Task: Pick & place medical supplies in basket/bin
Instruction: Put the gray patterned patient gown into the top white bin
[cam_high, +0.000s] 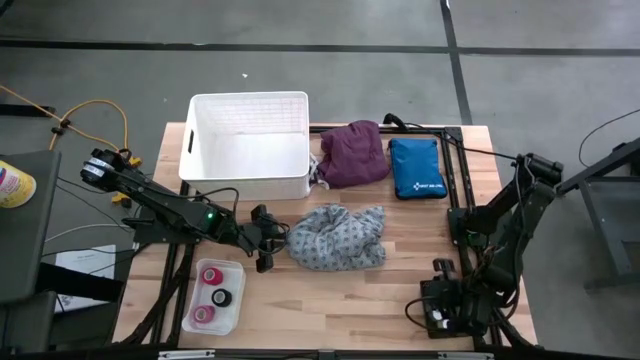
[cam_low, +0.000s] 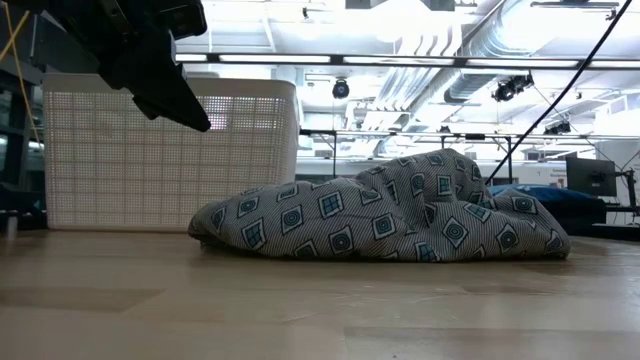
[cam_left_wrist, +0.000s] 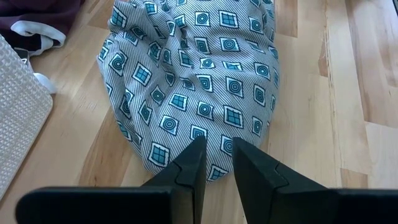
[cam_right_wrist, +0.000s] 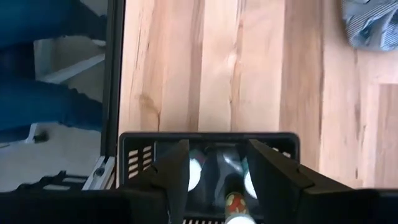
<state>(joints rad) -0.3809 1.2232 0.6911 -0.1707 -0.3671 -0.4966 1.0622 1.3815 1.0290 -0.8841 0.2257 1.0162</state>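
At table centre: grey patterned garment (cam_high: 336, 238) lies heaped on the wood, untouched, just in front of the white basket (cam_high: 246, 178).
Left gripper (cam_high: 266, 240): hovers just beside the garment's edge, fingers narrowly parted, grasping nothing.
Right gripper (cam_right_wrist: 216, 171): moving over a small black crate (cam_right_wrist: 208, 144) at the table's corner, fingers apart, nothing between them; contents probably vials.
Basket: appears empty.
Outstanding: purple garment (cam_high: 353, 153), tape rolls (cam_high: 214, 295) in their clear tray (cam_high: 232, 313), all still outside.
Progress: nothing placed yet.
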